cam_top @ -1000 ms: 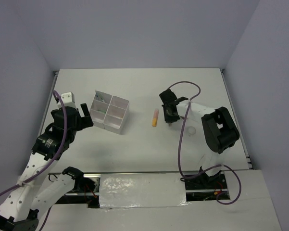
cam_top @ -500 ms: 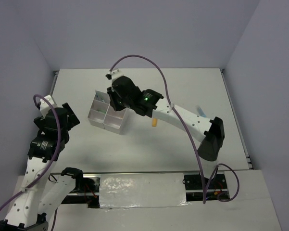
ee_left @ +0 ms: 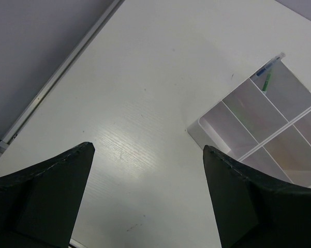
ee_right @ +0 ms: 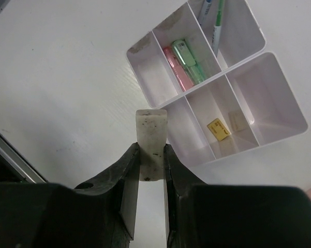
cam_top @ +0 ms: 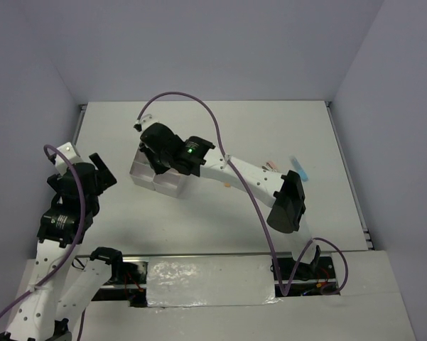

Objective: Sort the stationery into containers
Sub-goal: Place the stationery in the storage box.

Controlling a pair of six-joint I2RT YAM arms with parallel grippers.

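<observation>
My right gripper [ee_right: 151,150] is shut on an off-white speckled eraser block [ee_right: 151,129], held upright over the table just before the box's near-left corner. The translucent divided box [ee_right: 279,132] lies ahead. One compartment holds a pink marker [ee_right: 173,67] beside a green marker [ee_right: 189,62]. Thin pens [ee_right: 213,23] lie in the far compartment and a small yellow piece [ee_right: 219,129] sits in another. From above, the right gripper [cam_top: 156,149] covers part of the box [cam_top: 167,186]. My left gripper [ee_left: 147,150] is open and empty, left of the box [ee_left: 212,132].
On the table right of the right arm lie a thin pinkish item [cam_top: 272,165] and a blue item [cam_top: 300,169]. Grey walls close in the table on three sides. The right arm's purple cable [cam_top: 192,103] arcs over the back of the table.
The right arm has swung from the table's right side across to the box, carrying the eraser. The left arm has drawn back to the left, away from the box.
</observation>
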